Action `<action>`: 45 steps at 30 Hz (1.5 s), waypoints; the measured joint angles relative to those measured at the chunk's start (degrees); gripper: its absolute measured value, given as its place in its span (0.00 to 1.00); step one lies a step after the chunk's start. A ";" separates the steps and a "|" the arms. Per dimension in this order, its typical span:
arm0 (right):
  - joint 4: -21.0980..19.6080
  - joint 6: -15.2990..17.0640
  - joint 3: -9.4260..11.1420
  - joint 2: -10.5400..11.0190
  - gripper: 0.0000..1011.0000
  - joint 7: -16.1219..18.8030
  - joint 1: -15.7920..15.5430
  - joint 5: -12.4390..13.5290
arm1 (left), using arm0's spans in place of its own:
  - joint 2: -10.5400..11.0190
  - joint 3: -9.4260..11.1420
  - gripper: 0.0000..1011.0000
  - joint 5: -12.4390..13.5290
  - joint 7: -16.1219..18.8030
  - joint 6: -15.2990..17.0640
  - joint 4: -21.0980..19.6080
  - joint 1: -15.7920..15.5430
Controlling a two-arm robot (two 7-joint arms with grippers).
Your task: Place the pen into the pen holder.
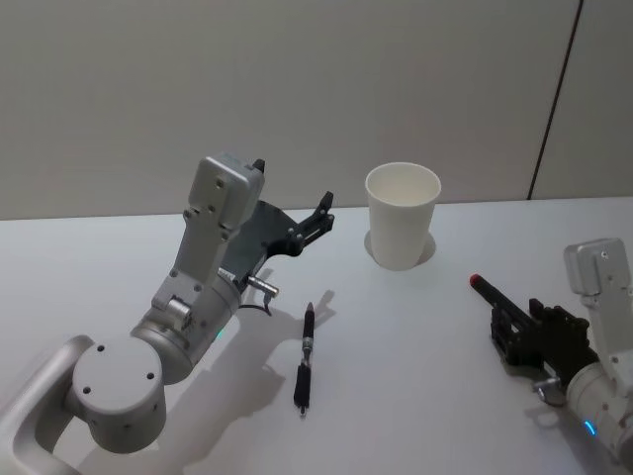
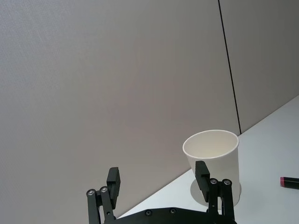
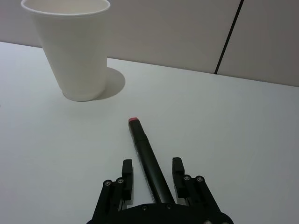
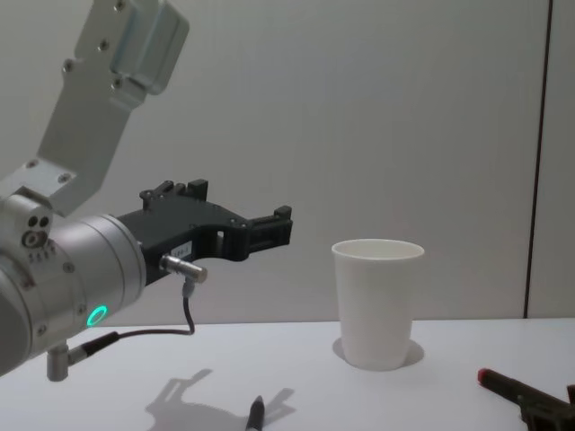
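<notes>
The left gripper (image 1: 322, 215) is hovering above the table (image 1: 415, 396) with its jaws spread wide and gripping nothing. The pen holder (image 1: 402, 228) is standing upright ahead of its fingertips, apart from them, and a black pen (image 1: 306, 361) is lying flat on the table below and just to the side. The right gripper (image 3: 152, 162) is sitting low with its jaws parted, straddling a red-tipped pen (image 3: 140, 140) that is poking forward toward the cup, with small gaps showing on both sides.
</notes>
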 joint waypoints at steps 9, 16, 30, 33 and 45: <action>-0.13 0.12 0.09 0.00 0.46 -0.30 -0.08 0.15 | 0.00 0.00 0.99 0.00 0.00 0.00 0.00 0.00; -0.18 0.18 0.15 0.00 0.34 -0.42 -0.12 0.18 | 0.00 0.00 0.99 0.00 0.00 0.00 0.00 0.00; -0.24 0.15 0.19 -0.01 0.19 -0.53 -0.15 0.18 | 0.00 0.00 0.99 0.00 0.00 0.00 0.00 0.00; -0.20 -0.13 0.16 -0.01 0.19 -0.33 -0.15 0.06 | 0.00 0.00 0.99 0.00 0.00 0.00 0.00 0.00; 0.29 -6.70 -0.05 0.14 0.18 2.12 0.01 -1.96 | 0.00 0.00 0.99 0.00 0.00 0.00 0.00 0.00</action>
